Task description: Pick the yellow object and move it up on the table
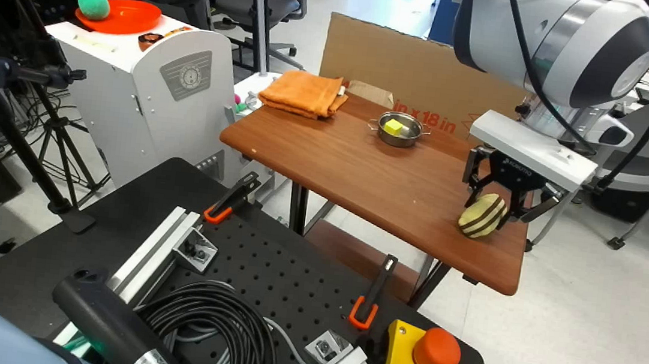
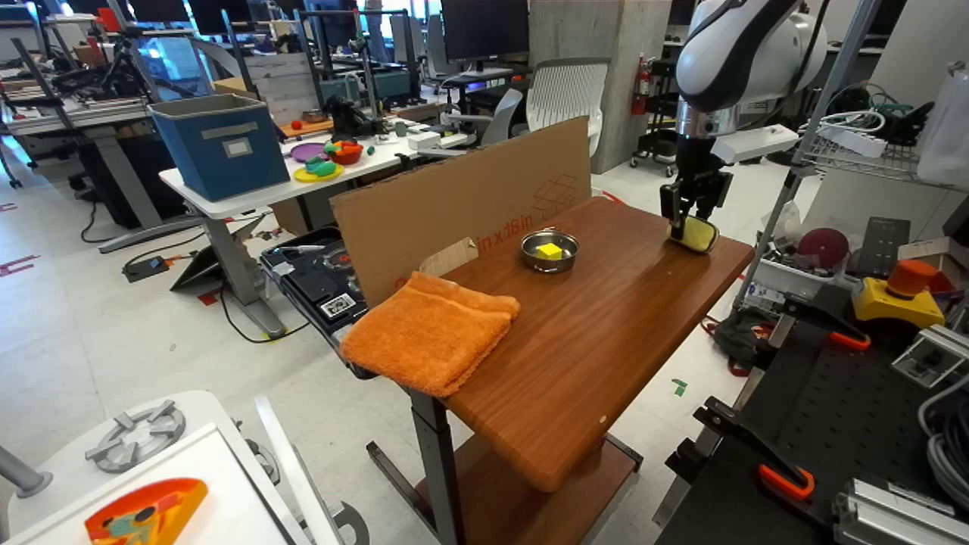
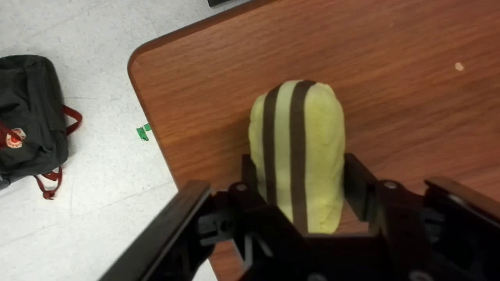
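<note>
The yellow object (image 1: 482, 215) is oval with dark stripes, and it is at the right end of the reddish-brown table (image 1: 350, 166). In an exterior view (image 2: 695, 235) it is near the table's far right corner. My gripper (image 1: 488, 202) points down with its fingers on both sides of it. In the wrist view the yellow object (image 3: 324, 128) stands between the two black fingers (image 3: 299, 175), which touch its sides; the gripper looks shut on it. Its lower end is partly hidden by the gripper. I cannot tell whether it touches the tabletop (image 3: 203, 78).
A metal bowl (image 1: 398, 141) with a yellow block inside stands on the table's back middle. An orange folded cloth (image 2: 431, 333) lies at the other end. A cardboard sheet (image 2: 469, 204) stands along the back edge. A black perforated platform (image 1: 292, 263) is in front.
</note>
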You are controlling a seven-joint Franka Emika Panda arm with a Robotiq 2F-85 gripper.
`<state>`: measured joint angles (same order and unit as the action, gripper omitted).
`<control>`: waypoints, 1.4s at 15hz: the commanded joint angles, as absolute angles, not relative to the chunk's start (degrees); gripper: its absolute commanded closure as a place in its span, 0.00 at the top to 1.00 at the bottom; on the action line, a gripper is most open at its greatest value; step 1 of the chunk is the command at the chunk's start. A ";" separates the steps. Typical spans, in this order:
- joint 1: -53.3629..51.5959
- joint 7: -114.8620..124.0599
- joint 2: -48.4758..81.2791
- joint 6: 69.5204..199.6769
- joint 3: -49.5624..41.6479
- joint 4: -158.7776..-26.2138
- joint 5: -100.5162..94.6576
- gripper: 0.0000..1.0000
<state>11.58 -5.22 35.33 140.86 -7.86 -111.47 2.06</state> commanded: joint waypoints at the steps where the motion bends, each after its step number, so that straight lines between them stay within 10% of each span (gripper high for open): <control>1: 12.33 -4.59 37.20 139.26 -6.96 -108.66 2.65 0.27; 5: 11.10 -2.88 37.05 137.73 -7.12 -104.60 2.10 0.02; 17: 6.85 2.34 50.86 134.66 -5.82 -81.10 0.84 0.03; 18: 6.63 2.61 52.50 134.68 -5.98 -79.60 0.68 0.38; 21: 6.84 2.75 55.44 133.62 -5.78 -76.45 1.10 0.52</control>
<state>6.77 1.56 51.95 136.10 -5.56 -81.88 1.64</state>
